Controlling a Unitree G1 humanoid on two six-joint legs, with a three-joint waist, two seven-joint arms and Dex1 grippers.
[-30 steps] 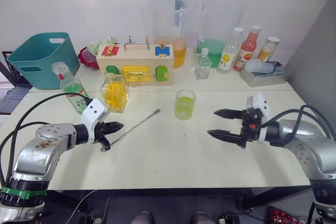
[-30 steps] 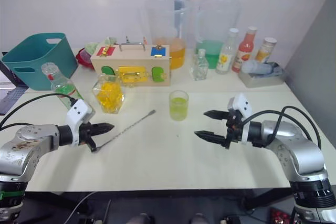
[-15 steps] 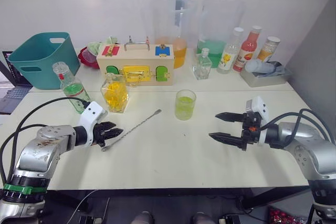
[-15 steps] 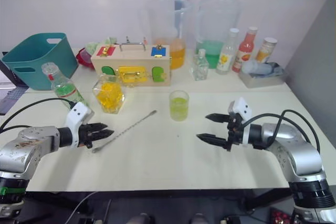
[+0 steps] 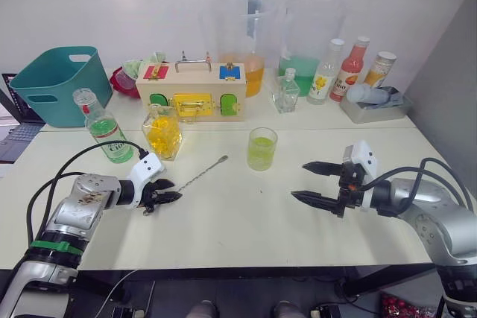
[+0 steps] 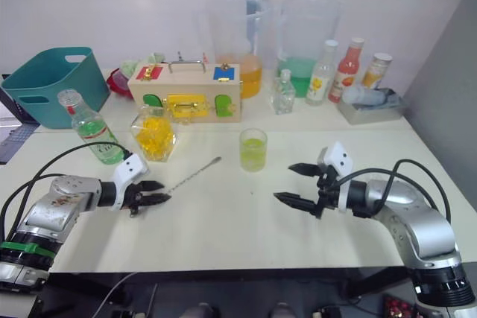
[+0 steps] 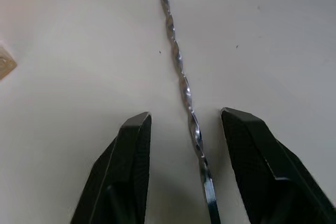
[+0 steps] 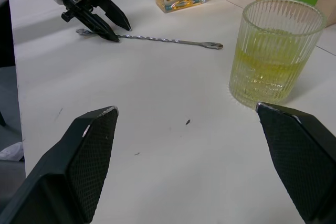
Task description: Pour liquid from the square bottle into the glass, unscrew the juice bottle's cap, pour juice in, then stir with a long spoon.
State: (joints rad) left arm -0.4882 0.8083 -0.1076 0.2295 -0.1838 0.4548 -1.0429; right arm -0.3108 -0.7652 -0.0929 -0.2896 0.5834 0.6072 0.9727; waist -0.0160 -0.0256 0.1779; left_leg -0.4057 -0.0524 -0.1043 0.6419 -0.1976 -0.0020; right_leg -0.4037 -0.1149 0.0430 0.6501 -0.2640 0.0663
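Note:
The long spoon (image 5: 201,175) lies slantwise on the white table (image 5: 246,221), left of the ribbed glass (image 5: 262,148), which holds yellow-green liquid. My left gripper (image 5: 165,193) is open and low at the spoon's near end. In the left wrist view the twisted handle (image 7: 181,72) runs between the two fingers (image 7: 131,150). The square bottle (image 5: 162,133) with yellow liquid stands just behind, and the juice bottle (image 5: 104,128) with green liquid is to its left. My right gripper (image 5: 298,180) hovers open and empty, right of the glass (image 8: 275,51).
A teal basket (image 5: 56,83) sits at the back left. A wooden latch box (image 5: 195,91), two large pitchers (image 5: 309,35), a small clear bottle (image 5: 286,91), several sauce bottles (image 5: 354,68) and a grey tray (image 5: 376,106) line the back.
My left gripper has moved right and lower, so that it now straddles the spoon's near end. The right gripper drifted slightly left. The spoon has not moved.

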